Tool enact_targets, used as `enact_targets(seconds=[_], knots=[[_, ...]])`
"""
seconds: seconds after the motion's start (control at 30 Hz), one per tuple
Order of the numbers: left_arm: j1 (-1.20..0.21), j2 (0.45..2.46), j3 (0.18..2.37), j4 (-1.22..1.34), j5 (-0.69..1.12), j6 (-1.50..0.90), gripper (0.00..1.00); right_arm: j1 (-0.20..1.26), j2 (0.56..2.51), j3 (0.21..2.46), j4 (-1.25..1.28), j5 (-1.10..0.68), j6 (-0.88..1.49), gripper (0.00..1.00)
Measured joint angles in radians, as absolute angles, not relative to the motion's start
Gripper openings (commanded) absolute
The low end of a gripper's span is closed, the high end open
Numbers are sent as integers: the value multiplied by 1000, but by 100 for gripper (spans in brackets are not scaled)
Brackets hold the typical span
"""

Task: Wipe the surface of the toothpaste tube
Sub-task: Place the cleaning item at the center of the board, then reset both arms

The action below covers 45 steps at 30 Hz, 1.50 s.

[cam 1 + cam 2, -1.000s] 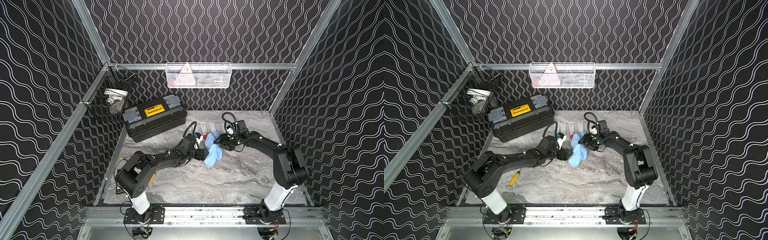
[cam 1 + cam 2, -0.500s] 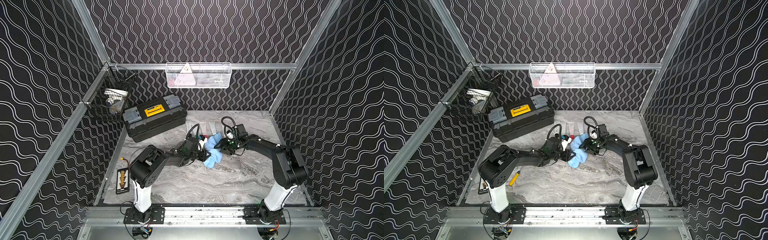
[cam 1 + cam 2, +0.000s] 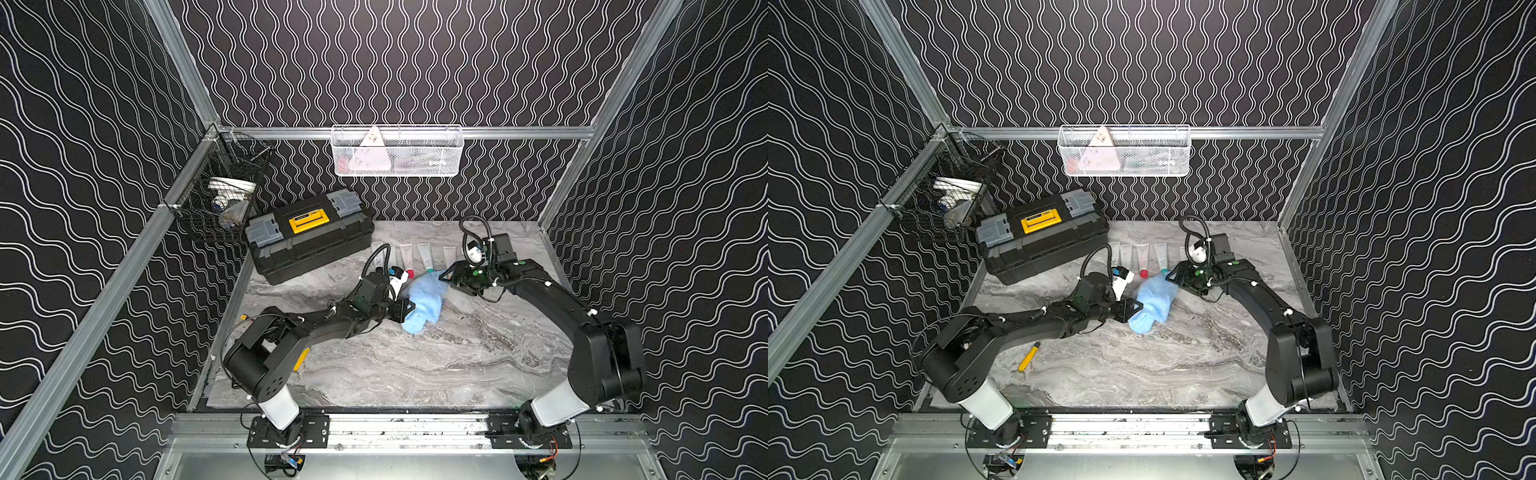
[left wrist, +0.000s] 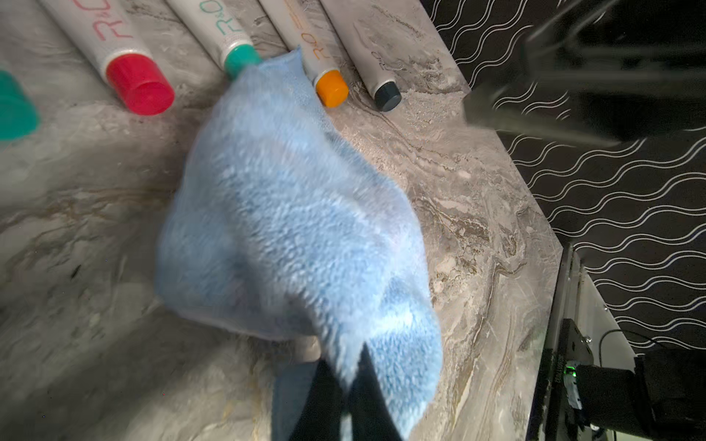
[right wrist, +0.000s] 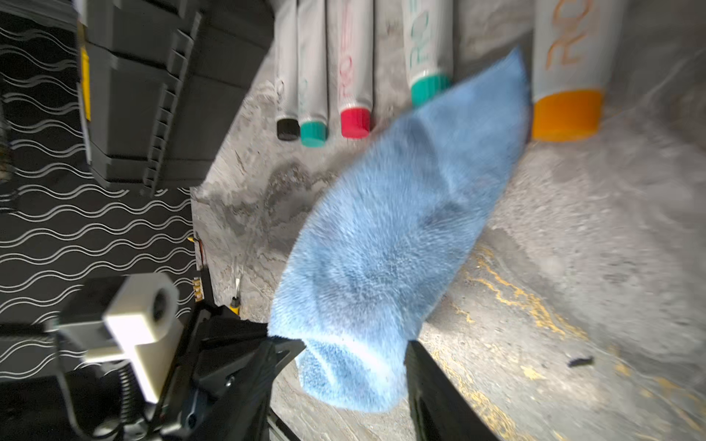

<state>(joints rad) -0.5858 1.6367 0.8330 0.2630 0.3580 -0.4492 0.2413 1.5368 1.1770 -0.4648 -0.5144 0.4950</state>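
Pinching the near edge of the blue cloth (image 3: 424, 301), the left gripper (image 3: 409, 308) is reaching in low over the marble table (image 3: 415, 374), jaws fully closed on the fabric. In the left wrist view its dark fingers (image 4: 368, 404) are biting a fold, w/ the fluffy cloth spreading away from them. The cloth is lying bunched on the table, running from that grip toward the back. Its far corner is draping over the cap of the teal-capped tube (image 4: 216, 26), hiding part of it.

That tube is lying flat in a row of toothpaste tubes (image 5: 351, 57) at the back of the table, caps pointing toward the robot. All are showing pale grey bodies & coloured lettering matching each cap. The red-capped tube (image 4: 114, 53) is lying on one side of it. The orange-capped tube (image 4: 321, 57), just beside the cloth's corner, & a dark-capped tube (image 4: 365, 49) are lying on the other.

The right gripper (image 3: 444, 277) is sitting near that corner in both top views, jaws approx. half apart & gripping nothing. In the left wrist view it's showing blurred & apart from the cloth. Further left, the black toolbox (image 3: 311, 237) is sitting by the back wall.
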Motion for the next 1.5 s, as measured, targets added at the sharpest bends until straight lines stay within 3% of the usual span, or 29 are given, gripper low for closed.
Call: enact_targets(seconds=[0.4,0.63,0.73,1.1,1.17,1.5], knots=[[-657,1659,952,28,344,-442,2,93,1340,1164,-517,-417,460,58],[-706,1697,1058,-69,285,-415,60,59,1300,1146,-472,-325,455,62],[-690,1629,1076,-101,197,-385,72,44,1285,1114,-427,-263,443,66],[-565,1511,1056,-24,-158,-281,77,-36,1288,1002,-274,-79,417,84],[-540,1493,1013,19,-217,-258,79,-53,1305,973,-236,-52,407,99],[-381,1374,766,194,-522,-167,96,-74,1379,717,-11,170,402,100]])
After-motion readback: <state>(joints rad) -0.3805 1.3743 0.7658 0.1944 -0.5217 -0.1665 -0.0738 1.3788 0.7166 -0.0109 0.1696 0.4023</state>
